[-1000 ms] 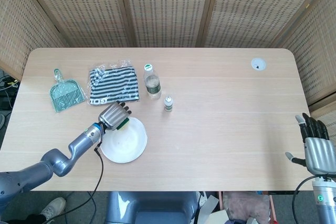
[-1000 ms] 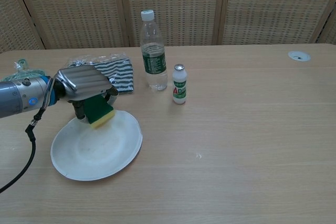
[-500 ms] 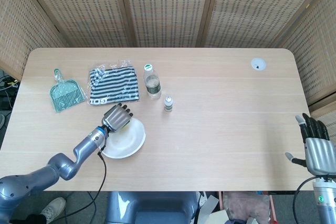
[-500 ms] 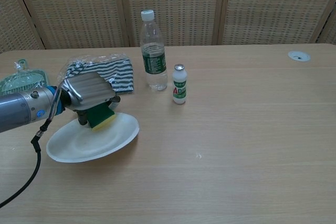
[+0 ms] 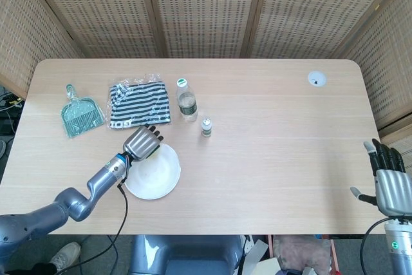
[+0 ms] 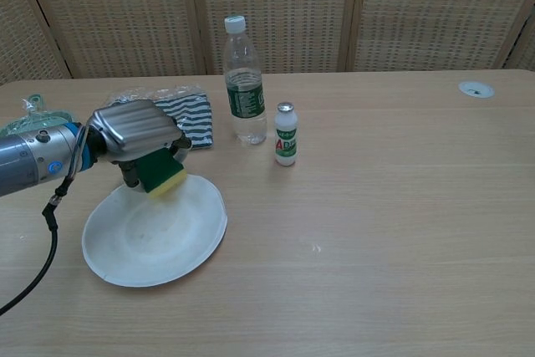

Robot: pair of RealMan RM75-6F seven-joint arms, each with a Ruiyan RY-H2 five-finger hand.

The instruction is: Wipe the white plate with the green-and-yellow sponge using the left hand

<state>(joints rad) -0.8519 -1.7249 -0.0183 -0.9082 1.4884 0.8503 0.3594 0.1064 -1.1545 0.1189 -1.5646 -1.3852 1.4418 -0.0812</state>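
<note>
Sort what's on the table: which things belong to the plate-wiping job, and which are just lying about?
Part of the job:
- left hand, holding the sponge
- sponge, at the plate's far rim
- plate

Lying about:
- water bottle
- small bottle
- striped cloth in its bag
- green dustpan
- right hand, idle at the table's edge

Long light wooden table with rounded corners (image 5: 277, 140), pale grain running lengthwise, small round white grommet (image 5: 316, 79) set into the far right corner. Woven rattan folding screens in dark wooden frames (image 5: 199, 11) closing off the back and angling in on both sides (same panels fill the whole backdrop in the chest view). Even, soft lighting, barely any shadows. Grey floor (image 5: 96, 256) peeking out under the near edge.
</note>
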